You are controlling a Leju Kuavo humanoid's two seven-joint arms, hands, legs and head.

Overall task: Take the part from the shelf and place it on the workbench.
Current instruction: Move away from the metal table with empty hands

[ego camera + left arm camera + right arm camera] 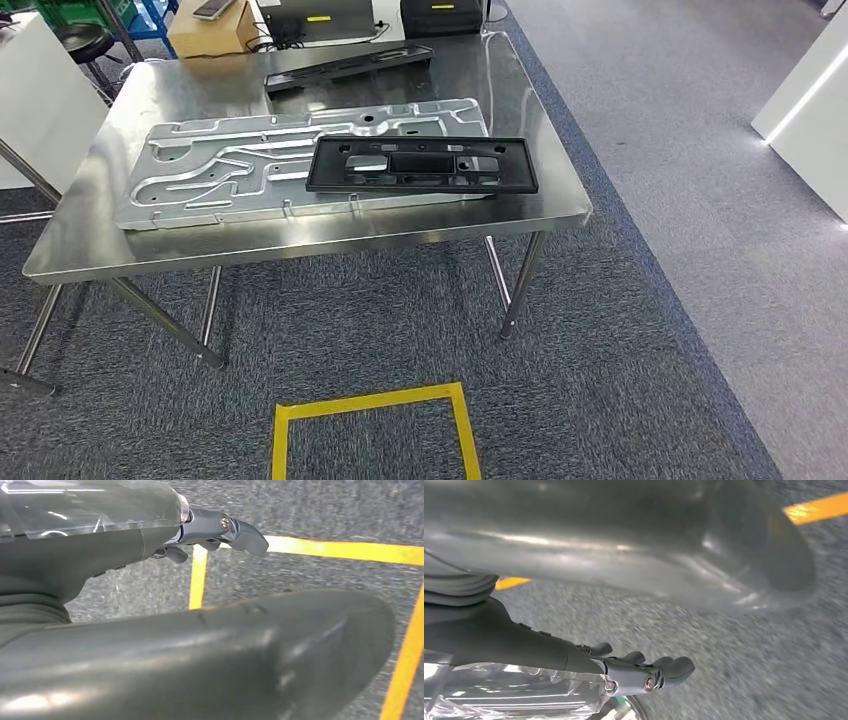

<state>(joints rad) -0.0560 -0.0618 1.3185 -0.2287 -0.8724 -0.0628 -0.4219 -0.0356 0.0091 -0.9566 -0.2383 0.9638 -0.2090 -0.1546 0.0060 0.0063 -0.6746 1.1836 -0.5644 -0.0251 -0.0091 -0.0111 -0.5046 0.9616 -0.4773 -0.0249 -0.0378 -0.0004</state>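
We see a steel workbench (pixel 120 245) on grey carpet, with a large ribbed silver panel (pixel 230 170) lying flat on it. A black rectangular part (pixel 420 165) rests on the panel's right portion, and a second black part (pixel 345 66) lies near the far edge. Yellow floor tape (pixel 372 405) marks a square just before the bench.

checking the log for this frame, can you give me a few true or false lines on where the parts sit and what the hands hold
1. The black frame part lies on the silver plate. True.
2. The left hand holds the black part. False: it holds nothing and hangs over the carpet.
3. A second black part lies toward the far edge of the steel workbench. True.
4. The yellow tape square is stuck on the workbench. False: it is on the carpet.
5. The right hand grips a tool. False: it holds nothing.
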